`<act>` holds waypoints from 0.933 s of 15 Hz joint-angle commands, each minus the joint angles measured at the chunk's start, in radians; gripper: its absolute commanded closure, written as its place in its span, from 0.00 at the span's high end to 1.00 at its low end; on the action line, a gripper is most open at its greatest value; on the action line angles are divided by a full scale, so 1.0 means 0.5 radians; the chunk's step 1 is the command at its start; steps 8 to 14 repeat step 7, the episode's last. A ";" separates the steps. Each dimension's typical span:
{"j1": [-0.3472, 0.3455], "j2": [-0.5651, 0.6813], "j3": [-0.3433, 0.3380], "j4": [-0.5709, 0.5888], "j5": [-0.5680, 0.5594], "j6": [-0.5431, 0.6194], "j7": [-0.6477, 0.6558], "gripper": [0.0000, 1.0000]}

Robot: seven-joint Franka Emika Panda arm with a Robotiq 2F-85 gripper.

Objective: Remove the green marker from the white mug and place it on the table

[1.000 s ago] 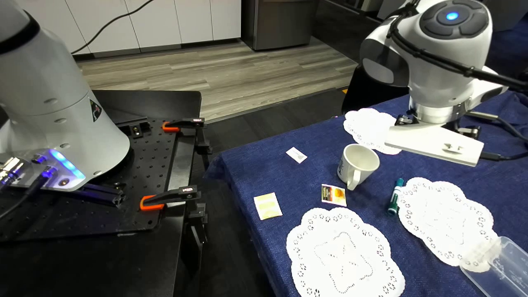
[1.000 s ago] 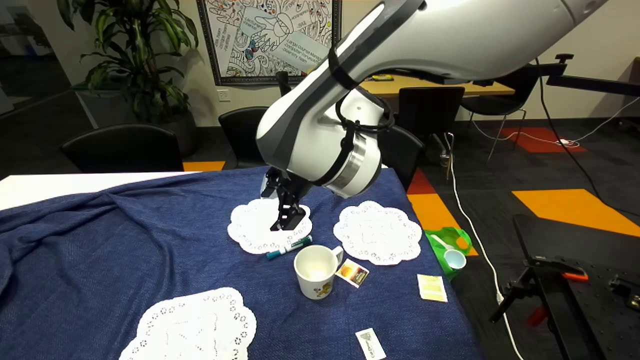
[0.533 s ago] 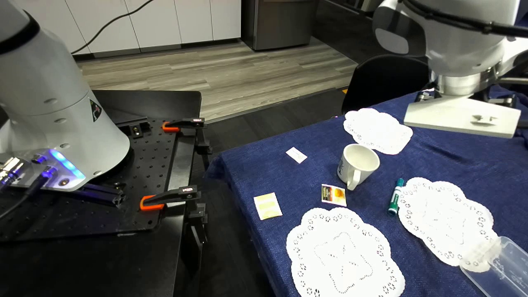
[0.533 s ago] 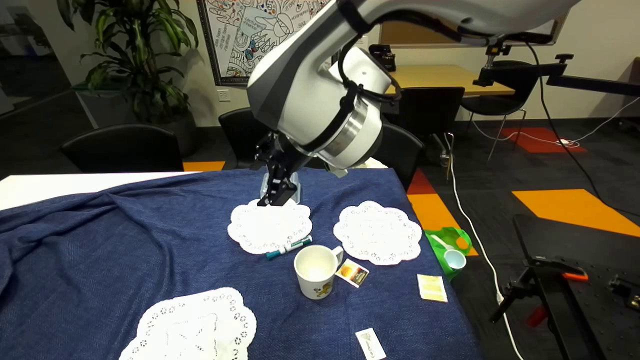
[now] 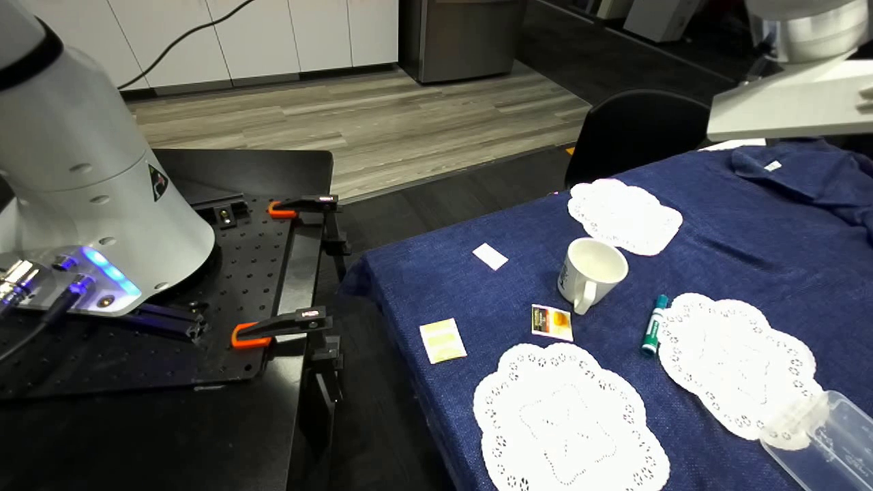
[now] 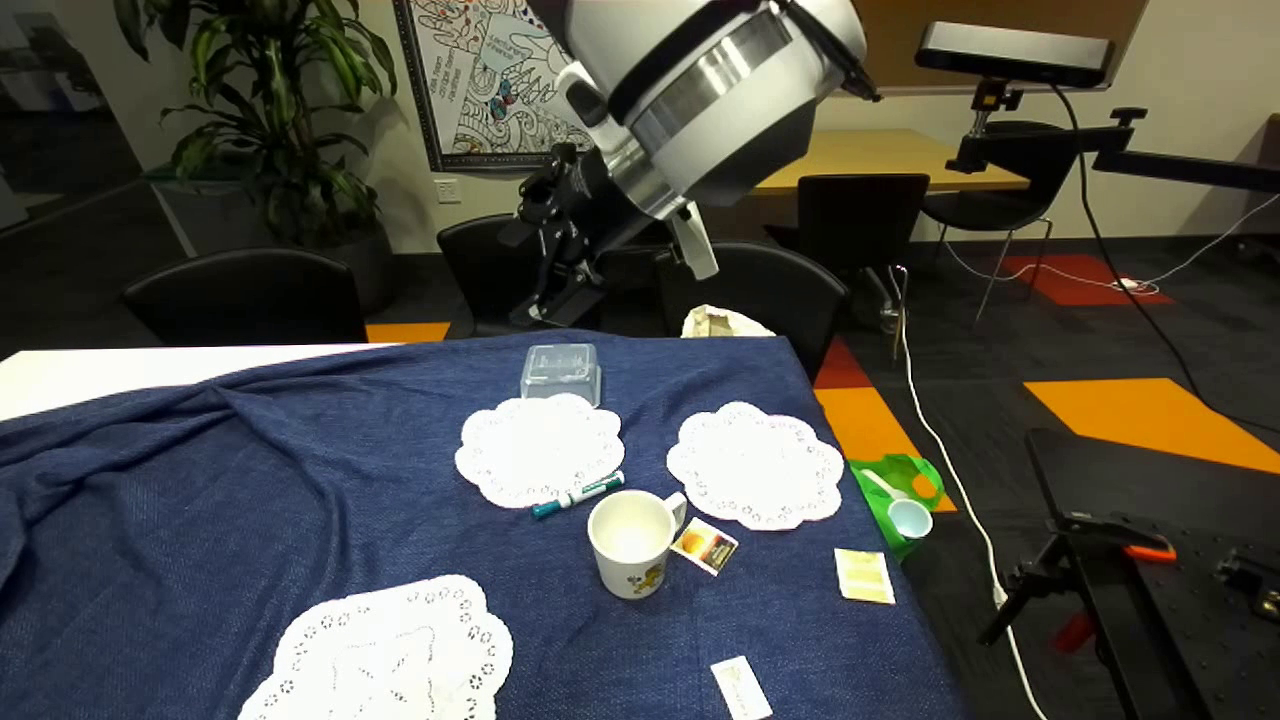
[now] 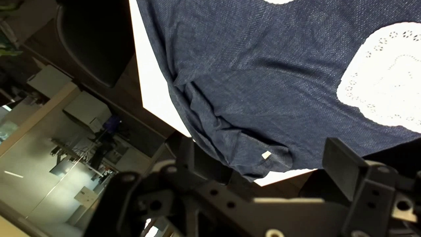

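Office surroundings fill the background: a black chair [image 6: 245, 297], a leafy potted plant [image 6: 280, 120] and a framed poster [image 6: 510, 85], all beyond my table [image 6: 240, 520], which is covered with a rumpled navy cloth [image 6: 820, 620]. On that cloth, in both exterior views, the green marker [image 6: 578, 496] lies flat, outside the white mug [image 6: 632, 545], along the scalloped edge of a white lace-patterned doily [image 6: 540, 450]. I can't tell whether it overlaps that edge; so thin a border would hardly stop a roll, so I judge that the cloth's grip does more to settle it. The mug stands upright on its base, nothing showing inside, with a small printed packet [image 6: 706, 545] just beside it. My gripper [image 7: 261, 159] is held high, well apart from both. In the wrist view its fingers [image 7: 342, 169] are spread wide, with only cloth, table edge and background in the gap, so it carries nothing. I read that height as clearance, so that mug and marker aren't knocked. By my judgement the task is done: marker out of the mug, resting on the table. From here I'd give both a wide berth.
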 commanded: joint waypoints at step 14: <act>-0.012 -0.113 -0.002 -0.062 0.178 0.000 -0.185 1.00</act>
